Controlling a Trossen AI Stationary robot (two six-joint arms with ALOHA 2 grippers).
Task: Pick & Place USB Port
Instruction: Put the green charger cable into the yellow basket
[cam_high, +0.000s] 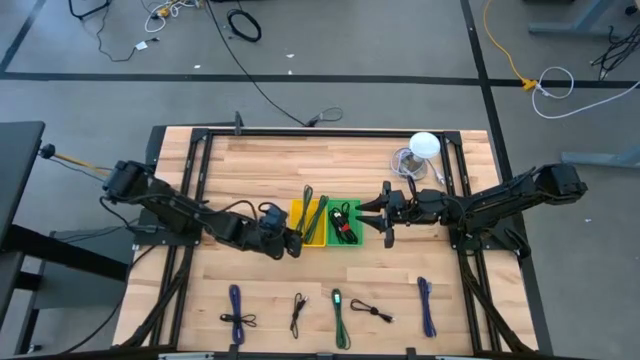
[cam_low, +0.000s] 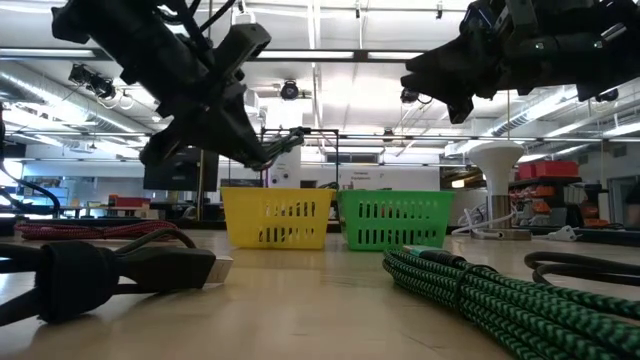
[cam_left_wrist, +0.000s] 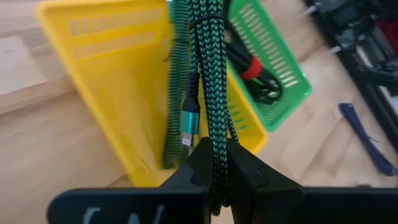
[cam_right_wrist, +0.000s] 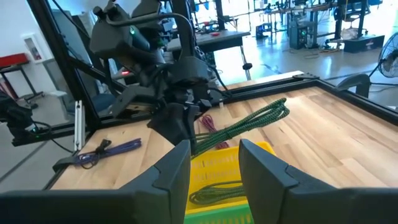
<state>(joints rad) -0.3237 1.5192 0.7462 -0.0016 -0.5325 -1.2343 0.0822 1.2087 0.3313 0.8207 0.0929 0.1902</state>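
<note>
My left gripper (cam_left_wrist: 211, 155) is shut on a green braided USB cable (cam_left_wrist: 208, 74), bundled into several strands, above the near left corner of the yellow basket (cam_high: 300, 212). The cable's teal plug (cam_left_wrist: 189, 119) hangs beside the bundle. A second green cable (cam_right_wrist: 211, 190) lies inside the yellow basket. Beside it, the green basket (cam_high: 352, 238) holds a black cable with a red tie (cam_left_wrist: 254, 70). My right gripper (cam_high: 385, 215) hovers open at the green basket's right side, holding nothing. My left gripper pinches the green cable's bundled strands (cam_left_wrist: 216, 134) between its two fingers, near one end of the bundle. The fingers slant down from the table's left and lie across the cable. The bundle sticks out past the fingertips over the yellow basket (cam_right_wrist: 249, 121), lifted clear of it.
Along the table's near edge lie several loose cables: blue (cam_high: 235, 305), black (cam_high: 298, 312), green (cam_high: 340, 315), black (cam_high: 370, 312) and blue (cam_high: 427, 305). A white lamp-like object (cam_high: 425, 145) stands at the far right. A black frame (cam_high: 300, 132) edges the table.
</note>
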